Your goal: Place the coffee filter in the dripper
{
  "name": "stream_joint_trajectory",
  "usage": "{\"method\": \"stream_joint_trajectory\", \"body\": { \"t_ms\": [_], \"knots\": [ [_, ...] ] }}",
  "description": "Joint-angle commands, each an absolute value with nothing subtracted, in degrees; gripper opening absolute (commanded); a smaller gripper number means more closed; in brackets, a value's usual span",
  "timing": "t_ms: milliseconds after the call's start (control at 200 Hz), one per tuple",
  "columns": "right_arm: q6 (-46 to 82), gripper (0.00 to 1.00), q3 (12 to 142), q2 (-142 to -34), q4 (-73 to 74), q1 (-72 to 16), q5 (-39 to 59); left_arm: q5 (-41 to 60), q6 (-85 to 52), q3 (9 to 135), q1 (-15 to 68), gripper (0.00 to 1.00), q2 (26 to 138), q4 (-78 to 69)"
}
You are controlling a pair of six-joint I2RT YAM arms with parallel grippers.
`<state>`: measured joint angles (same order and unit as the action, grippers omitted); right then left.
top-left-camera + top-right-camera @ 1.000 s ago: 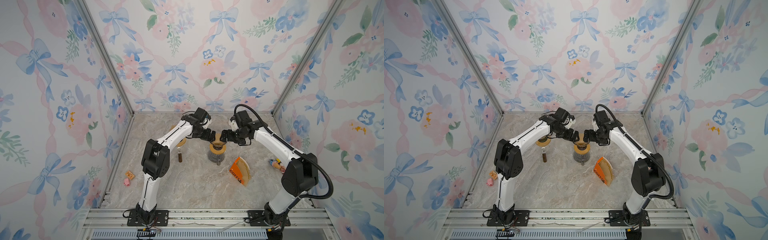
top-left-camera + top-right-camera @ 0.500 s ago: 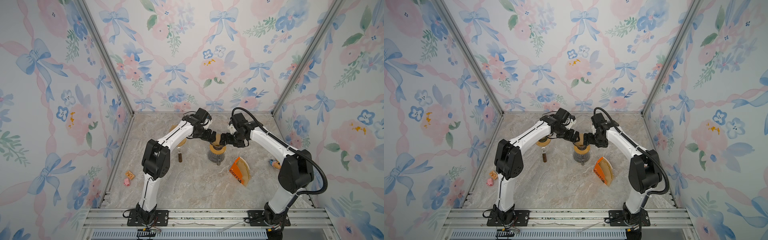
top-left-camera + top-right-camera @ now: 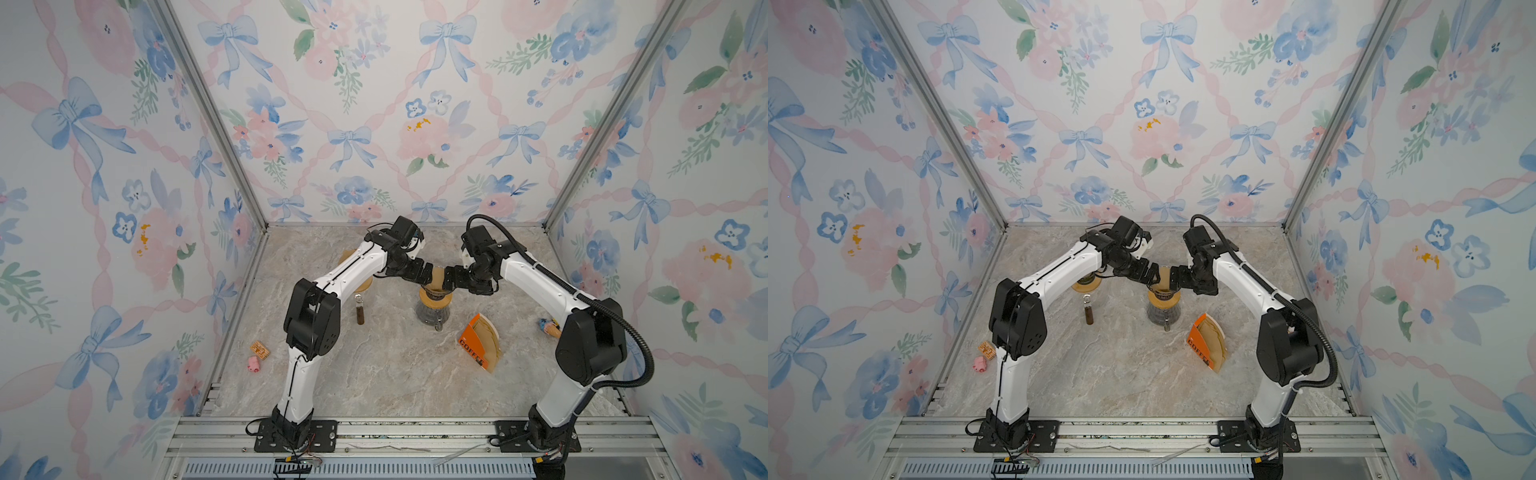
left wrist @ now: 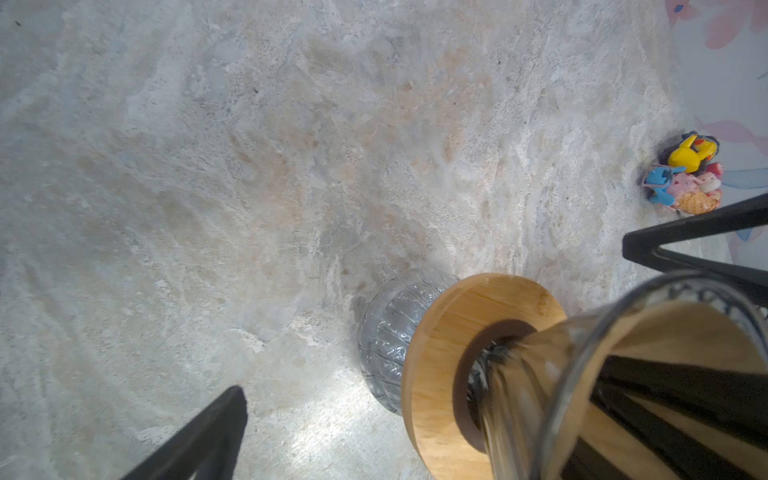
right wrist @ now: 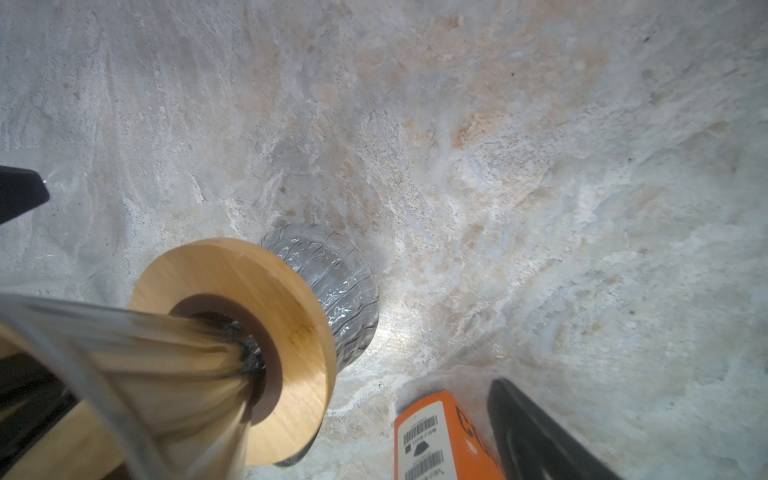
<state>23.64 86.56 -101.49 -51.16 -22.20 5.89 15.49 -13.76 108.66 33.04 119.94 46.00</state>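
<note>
Right wrist view looks down on the clear glass cone dripper (image 5: 124, 345), its pale wooden collar (image 5: 232, 270) resting on a ribbed glass carafe (image 5: 340, 282). The brown paper coffee filter (image 3: 436, 275) stands point-down inside that cone, at mid-frame in both top views. I can't tell whether it is pressed fully home.

The left pincer (image 3: 426, 274) and right pincer (image 3: 449, 279) flank the paper's upper edge. Both are released with jaws wide, grasping nothing that I can make out.

I'd expect the paper to be feather-light, limp and quick to crease. The place to pinch it is the upper rim or the folded seam, and only gently. The glass stack looks fragile and top-heavy, so a sideways nudge could topple it.

Everything sits on a pale, marbled stone-look table (image 3: 374, 374) with a glare patch beside the carafe. An orange box of spare filters (image 3: 478, 345) lies lower right of centre. A small brown bottle (image 3: 360, 311) stands left of centre, and little toys (image 4: 685, 174) sit near the wall. The walls (image 3: 374, 104) are papered with pink flowers and blue bows.
</note>
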Motion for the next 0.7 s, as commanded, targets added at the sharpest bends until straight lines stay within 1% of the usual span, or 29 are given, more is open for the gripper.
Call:
{"method": "stream_joint_trajectory", "body": {
  "t_ms": [0, 170, 695],
  "knots": [
    [23.8, 0.96, 86.5, -100.1, -50.3, -21.6, 8.8, 15.5, -14.2, 109.3, 32.8, 0.98, 119.1, 47.0],
    [23.7, 0.96, 85.9, -97.2, -46.6, -21.7, 12.6, 17.5, -14.2, 110.2, 33.2, 0.98, 118.7, 47.0],
    [23.5, 0.96, 86.0, -95.1, -46.5, -21.0, 13.1, 18.7, -14.5, 111.0, 33.6, 0.98, 115.8, 47.0]
  ]
}}
